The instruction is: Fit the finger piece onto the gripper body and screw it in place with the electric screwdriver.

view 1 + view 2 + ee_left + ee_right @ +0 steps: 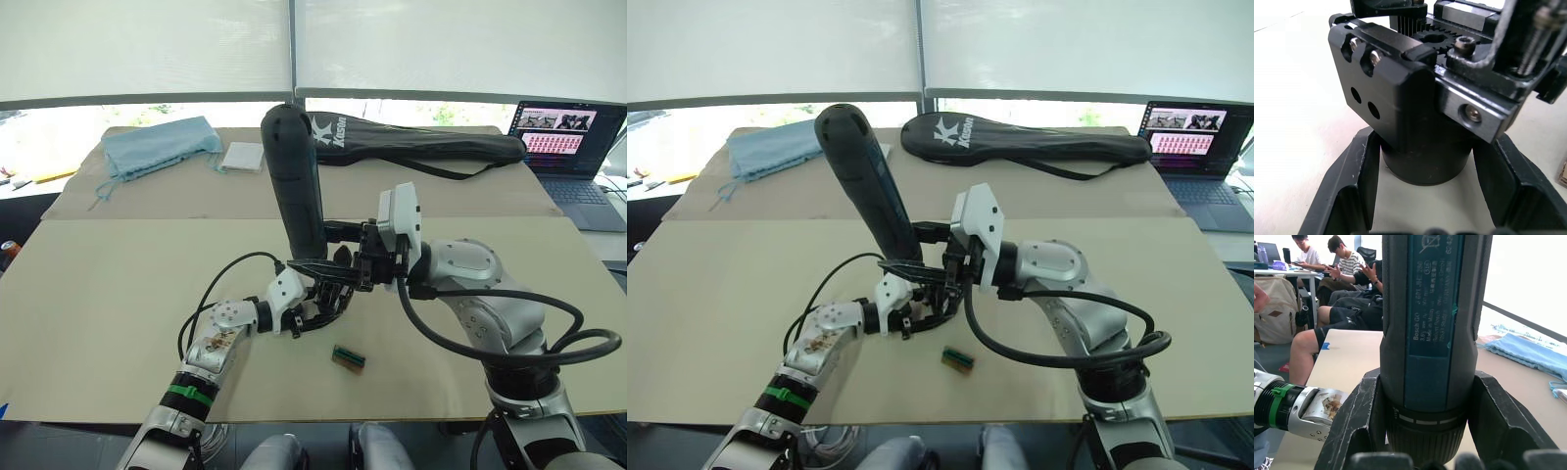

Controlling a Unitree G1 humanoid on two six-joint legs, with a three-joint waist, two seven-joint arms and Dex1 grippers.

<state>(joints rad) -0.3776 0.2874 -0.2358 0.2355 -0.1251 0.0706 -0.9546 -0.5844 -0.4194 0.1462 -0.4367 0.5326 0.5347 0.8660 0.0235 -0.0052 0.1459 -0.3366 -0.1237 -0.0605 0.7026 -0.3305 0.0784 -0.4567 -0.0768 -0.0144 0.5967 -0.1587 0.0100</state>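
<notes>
The gripper body [1415, 122] stands on the cardboard-covered table [118, 294] near the front middle, its round base clamped between the fingers of the left gripper [318, 305]. The finger piece seems already seated on it, though I cannot tell for sure. The electric screwdriver [294, 176] is clamped in the right gripper [367, 262], its fingers closed round the lower barrel. Its long axis runs steeply, rounded end up and leaning away to the robot's left, bit end down at the body; the bit itself is hidden. Driving the screw turns on that bit lining up with a screw head on the body directly below. A small green block [349, 358] lies just beside, nearer the robot; nothing here serves as a container
</notes>
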